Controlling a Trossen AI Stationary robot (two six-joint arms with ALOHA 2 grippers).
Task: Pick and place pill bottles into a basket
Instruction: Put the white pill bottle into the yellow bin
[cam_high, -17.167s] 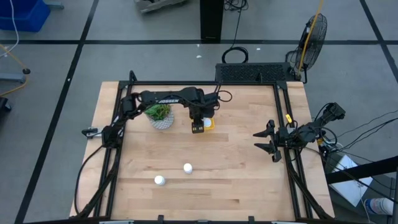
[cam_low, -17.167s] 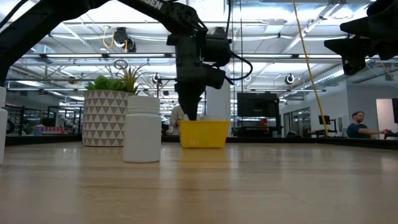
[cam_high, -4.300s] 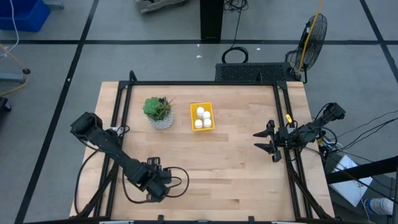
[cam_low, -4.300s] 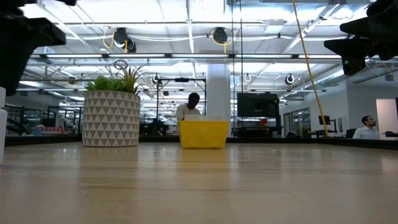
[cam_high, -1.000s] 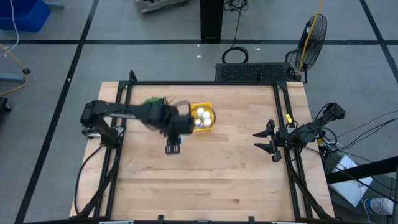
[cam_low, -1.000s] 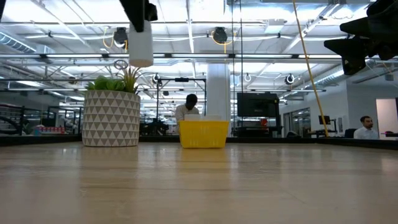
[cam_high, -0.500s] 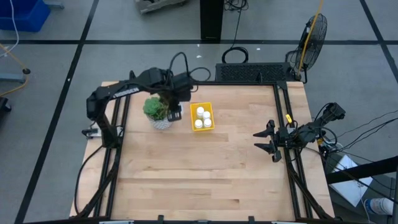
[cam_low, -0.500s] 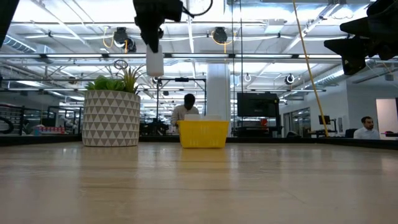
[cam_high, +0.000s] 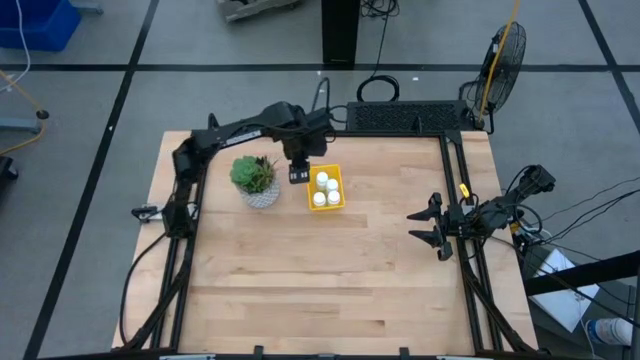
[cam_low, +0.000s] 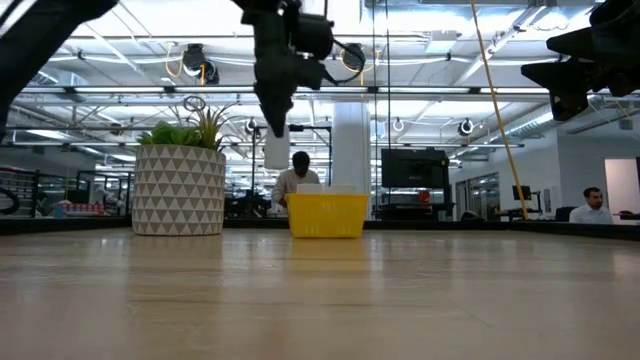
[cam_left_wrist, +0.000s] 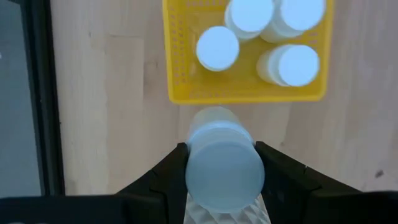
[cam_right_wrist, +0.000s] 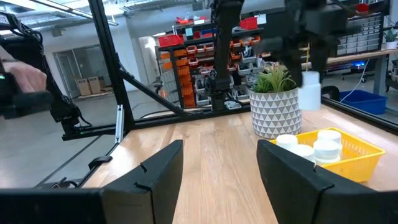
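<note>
Fingers of the left end effector (cam_left_wrist: 222, 171) are clamped on either side of a white pill bottle (cam_left_wrist: 224, 168), whose round cap fills the lower centre of the left wrist view. In the high view this left end effector (cam_high: 298, 172) sits in the upper middle of the frame, just left of the yellow basket (cam_high: 326, 204) and right of the potted plant (cam_high: 256, 181). In the low view the held bottle (cam_low: 277, 146) hangs in the air, upper left of the basket (cam_low: 327, 215). Four white pill bottles (cam_left_wrist: 217, 48) stand inside the basket (cam_left_wrist: 245, 94). The right end effector (cam_high: 428, 224) waits at the right edge of the counter (cam_high: 330, 280), its fingers spread apart and holding nothing. No writing on the bottles can be read.
</note>
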